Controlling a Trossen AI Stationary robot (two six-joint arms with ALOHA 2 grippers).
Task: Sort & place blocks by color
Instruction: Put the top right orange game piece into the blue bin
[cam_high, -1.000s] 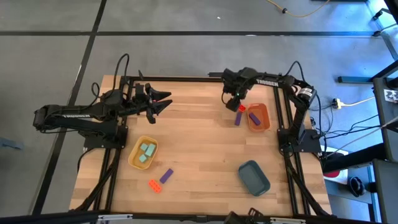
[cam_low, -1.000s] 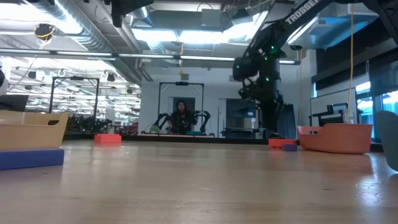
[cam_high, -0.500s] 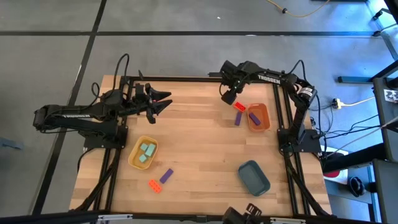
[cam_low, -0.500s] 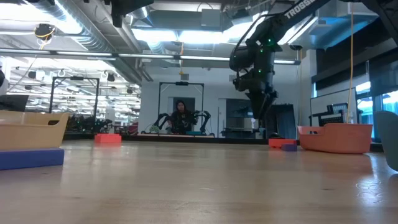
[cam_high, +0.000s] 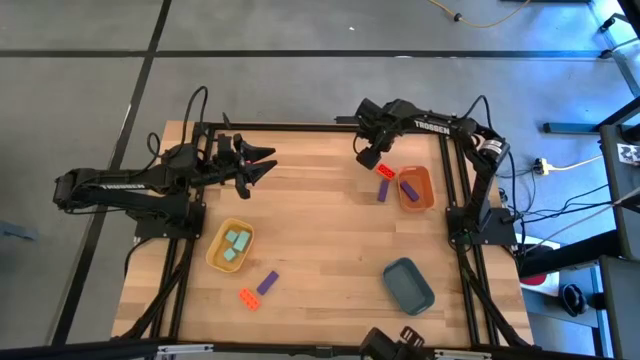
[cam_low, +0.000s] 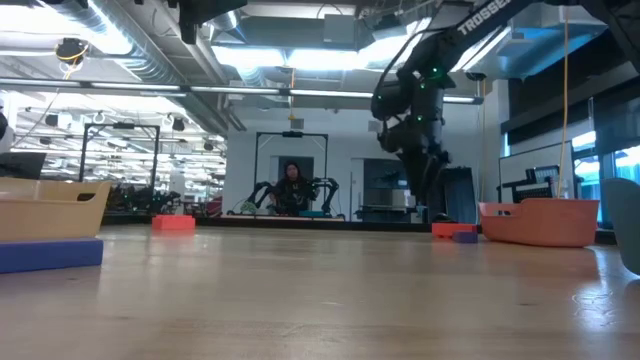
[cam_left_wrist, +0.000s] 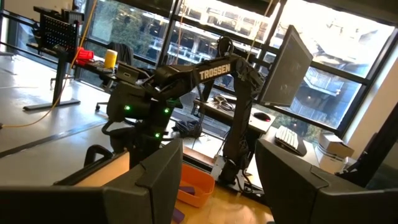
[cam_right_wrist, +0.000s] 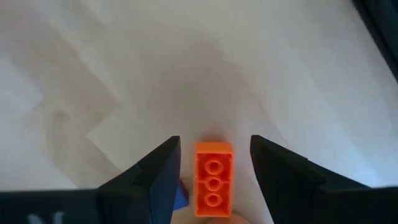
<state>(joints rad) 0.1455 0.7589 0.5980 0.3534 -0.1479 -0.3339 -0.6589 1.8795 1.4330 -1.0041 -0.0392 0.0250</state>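
Right now we are hovering our right gripper (cam_right_wrist: 211, 168), fingers spread, above the red-orange block (cam_right_wrist: 213, 180), its long axis running lengthwise between them; our left gripper (cam_high: 262, 163), well apart, is waiting spread.

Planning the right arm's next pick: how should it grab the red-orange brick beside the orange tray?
Come straight down with the open right tool and pinch the brick across its two long sides. It lies flat, studs down, already lined up lengthwise between the fingers.

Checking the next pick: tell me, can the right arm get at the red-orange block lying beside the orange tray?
Probably yes. The right gripper hangs open above the red-orange block, a finger on either side, nothing between; the purple block lies just beside it.
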